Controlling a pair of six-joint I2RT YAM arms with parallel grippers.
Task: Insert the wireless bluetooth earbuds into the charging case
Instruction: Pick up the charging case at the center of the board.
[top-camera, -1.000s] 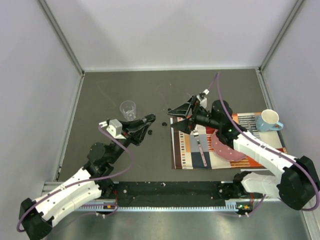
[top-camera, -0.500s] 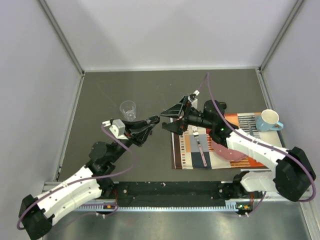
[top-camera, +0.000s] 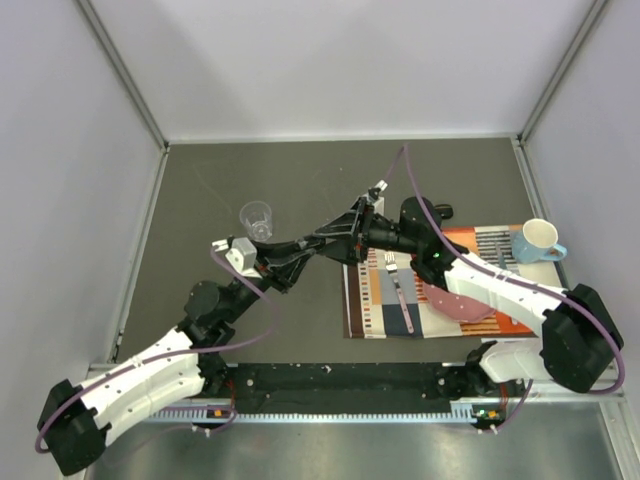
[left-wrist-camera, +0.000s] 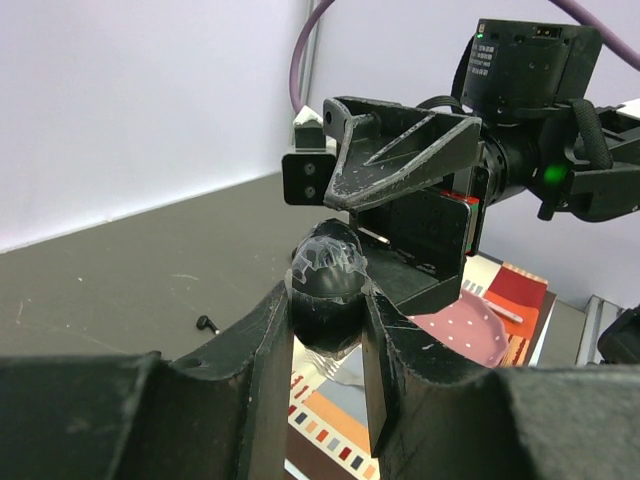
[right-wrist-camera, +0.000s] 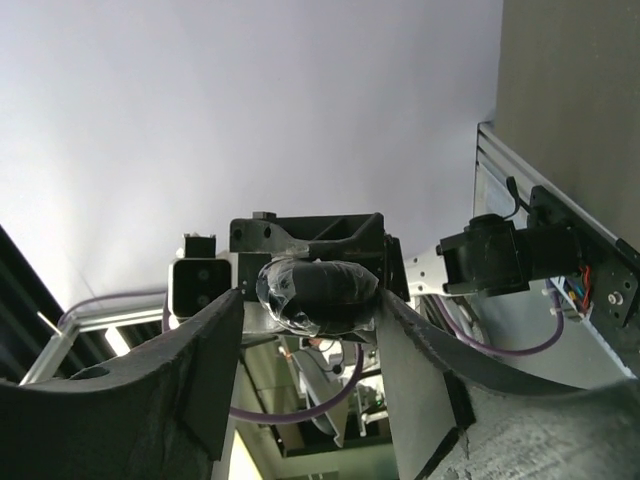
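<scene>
My left gripper (top-camera: 310, 245) is shut on the black charging case (left-wrist-camera: 328, 285), which is wrapped in clear tape, and holds it above the table. My right gripper (top-camera: 326, 236) meets it head-on. In the right wrist view the case (right-wrist-camera: 318, 295) sits between the right gripper's fingers (right-wrist-camera: 420, 370): one finger touches it and the other stands a sliver off. One tiny black earbud (left-wrist-camera: 207, 323) lies on the dark table behind the left fingers. In the top view the earbuds are hidden under the grippers.
A clear plastic cup (top-camera: 256, 218) stands left of the grippers. A striped placemat (top-camera: 375, 305) on the right carries a fork (top-camera: 399, 292) and a pink dotted plate (top-camera: 447, 297). A white and blue mug (top-camera: 538, 240) stands at the far right.
Both grippers moved toward each other and now meet over the middle of the table. The left kept hold of the case. The right's open fingers came around it.
</scene>
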